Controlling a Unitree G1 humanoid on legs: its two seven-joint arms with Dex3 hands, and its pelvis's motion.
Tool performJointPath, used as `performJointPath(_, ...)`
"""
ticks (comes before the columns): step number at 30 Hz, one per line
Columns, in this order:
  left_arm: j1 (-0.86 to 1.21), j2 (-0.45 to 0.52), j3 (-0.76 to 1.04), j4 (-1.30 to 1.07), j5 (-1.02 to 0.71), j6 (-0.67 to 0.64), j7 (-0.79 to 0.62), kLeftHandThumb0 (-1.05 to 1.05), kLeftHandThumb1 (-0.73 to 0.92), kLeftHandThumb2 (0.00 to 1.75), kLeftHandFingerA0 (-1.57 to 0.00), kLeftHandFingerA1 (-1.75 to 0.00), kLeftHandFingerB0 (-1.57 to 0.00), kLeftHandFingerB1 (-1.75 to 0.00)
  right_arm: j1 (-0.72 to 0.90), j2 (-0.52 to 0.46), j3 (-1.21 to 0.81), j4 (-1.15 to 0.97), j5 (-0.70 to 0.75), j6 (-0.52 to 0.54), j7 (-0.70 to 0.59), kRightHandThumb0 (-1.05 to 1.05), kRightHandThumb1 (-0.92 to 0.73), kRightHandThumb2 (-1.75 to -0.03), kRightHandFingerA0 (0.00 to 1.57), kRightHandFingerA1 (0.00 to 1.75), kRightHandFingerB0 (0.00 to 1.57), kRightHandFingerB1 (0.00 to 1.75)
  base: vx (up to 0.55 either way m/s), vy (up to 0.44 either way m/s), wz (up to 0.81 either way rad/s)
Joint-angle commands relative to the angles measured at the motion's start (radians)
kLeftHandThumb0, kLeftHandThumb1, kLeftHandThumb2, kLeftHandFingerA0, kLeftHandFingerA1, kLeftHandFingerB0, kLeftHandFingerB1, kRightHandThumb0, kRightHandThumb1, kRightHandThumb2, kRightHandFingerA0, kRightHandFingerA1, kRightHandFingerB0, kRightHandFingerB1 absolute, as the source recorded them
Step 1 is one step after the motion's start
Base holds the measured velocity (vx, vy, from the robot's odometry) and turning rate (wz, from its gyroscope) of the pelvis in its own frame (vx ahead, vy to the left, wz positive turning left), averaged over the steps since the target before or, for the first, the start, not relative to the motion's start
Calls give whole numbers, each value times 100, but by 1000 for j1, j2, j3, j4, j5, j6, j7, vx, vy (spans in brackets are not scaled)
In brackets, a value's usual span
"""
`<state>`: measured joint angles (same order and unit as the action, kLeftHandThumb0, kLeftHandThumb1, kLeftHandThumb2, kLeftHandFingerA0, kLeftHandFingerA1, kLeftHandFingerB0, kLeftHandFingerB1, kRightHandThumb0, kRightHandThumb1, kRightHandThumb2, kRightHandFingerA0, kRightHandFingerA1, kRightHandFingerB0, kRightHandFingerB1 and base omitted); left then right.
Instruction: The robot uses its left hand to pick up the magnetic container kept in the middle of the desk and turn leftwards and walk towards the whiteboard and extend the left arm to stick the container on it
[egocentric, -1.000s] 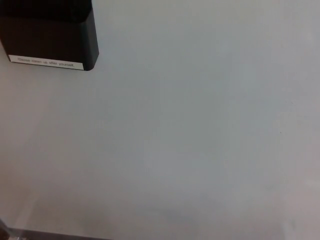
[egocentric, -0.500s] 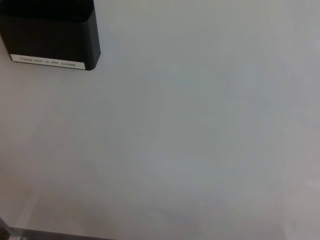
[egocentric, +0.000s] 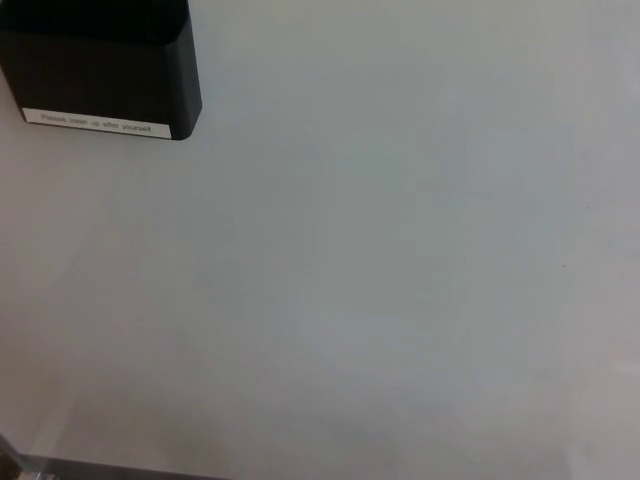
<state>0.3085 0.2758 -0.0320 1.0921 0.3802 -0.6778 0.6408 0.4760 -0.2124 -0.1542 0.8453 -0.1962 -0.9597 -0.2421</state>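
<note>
Filling the head view, the whiteboard (egocentric: 400, 280) carries the black container (egocentric: 100, 70) at its upper left, cut off by the top and left edges; its label's print is unreadable. Neither hand shows, so their grip cannot be told.

Most of what I see before me is pale whiteboard (egocentric: 400, 280).

Its plain grey-white face fills nearly my whole view under soft, even light, shading a little dimmer toward my lower left, where a thin dark edge strip (egocentric: 100, 472) cuts the corner.
</note>
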Motion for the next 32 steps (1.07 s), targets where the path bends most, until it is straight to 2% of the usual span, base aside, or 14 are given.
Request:
performJointPath(1,-2,15,-6,22,-15,-85,-17,-7,52,114,-131,-121,-108,-105,1,-22,5,39,7,26,14,-12,-46,-126,127,108,87,104,0,0,0)
performJointPath(7,-13,12,-6,40,-26,-71,-35,-6,51,112,-129,-120,-107,-104,-25,-36,20,88,-10,26,2,-13,-46,-125,127,107,85,105,0,0,0)
performJointPath(10,-10,8,-11,46,-19,-49,-29,-7,48,108,-133,-123,-106,-103,-23,-46,28,92,-9,47,12,-12,-46,-115,124,108,82,104,0,0,0)
performJointPath(14,-13,10,-19,60,-15,-19,-37,-9,48,101,-131,-121,-104,-101,-36,-56,40,123,-18,58,1,-13,-45,-115,124,105,80,105,0,0,0)
performJointPath(15,-8,9,-15,66,-25,-26,-46,-1,44,106,-128,-120,-105,-100,-26,-59,46,112,-33,56,-12,-12,-45,-114,122,104,80,105,0,0,0)
performJointPath(18,-10,10,-16,77,-26,-32,-47,1,44,111,-128,-121,-106,-101,-24,-62,53,108,-38,57,-20,-11,-45,-113,123,104,79,108,0,0,0)
performJointPath(23,-15,11,-17,91,-28,-50,-43,-5,48,114,-129,-121,-107,-103,-16,-70,65,89,-33,94,3,-13,-43,-112,119,105,79,108,0,0,0)
performJointPath(24,-19,10,-17,97,-30,-49,-49,-4,48,113,-127,-119,-107,-101,-20,-78,73,97,-42,104,9,-5,-38,-125,121,100,75,106,0,0,0)
performJointPath(26,-22,10,-15,102,-33,-40,-56,-4,47,113,-127,-119,-107,-102,-13,-81,82,84,-42,135,20,-5,-38,-127,121,99,74,104,0,0,0)
performJointPath(27,-23,9,-14,104,-35,-40,-58,-4,44,116,-126,-120,-109,-101,-10,-80,83,76,-37,143,26,-1,-35,-133,121,99,75,105,0,0,0)
performJointPath(29,-28,3,-8,113,-47,-25,-82,-9,46,113,-131,-121,-106,-102,-12,-82,88,74,-26,163,47,-1,-38,-131,120,97,75,100,0,0,0)
performJointPath(32,-31,1,-9,114,-49,-10,-93,-10,47,107,-130,-120,-105,-101,-11,-82,91,70,-22,167,54,-8,-39,-127,119,98,76,100,0,0,0)
